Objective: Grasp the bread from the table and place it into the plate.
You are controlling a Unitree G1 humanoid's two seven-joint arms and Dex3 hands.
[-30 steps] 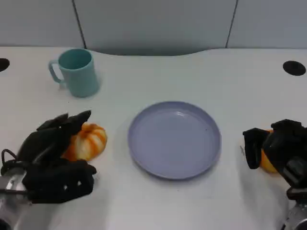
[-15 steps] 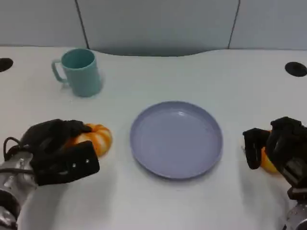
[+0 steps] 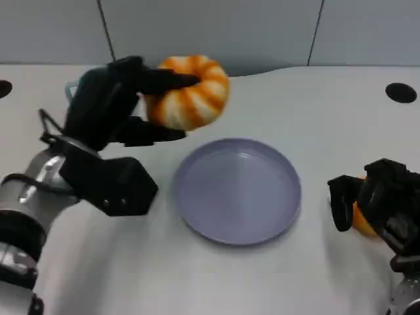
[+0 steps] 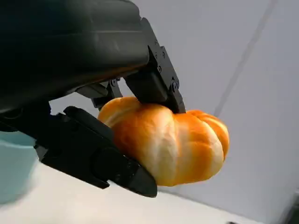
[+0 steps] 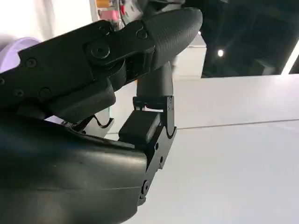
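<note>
On a white table (image 3: 315,111), a striped orange bread (image 3: 189,92) is gripped aloft between the left hand's (image 3: 115,108) fingers. An empty purple plate (image 3: 237,190) lies below, beside it. The right hand (image 3: 380,200) holds nothing.

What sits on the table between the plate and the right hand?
Nothing. In the head view, bare white table separates the plate from the right hand.

— What lies behind the white table (image 3: 341,118)?
— A pale grey panelled wall (image 3: 210,29) along the frame's top, split by two dark seams.
— Anything on the tabletop's edges?
— Black round grommets (image 3: 401,92) at the far left and right edges.
</note>
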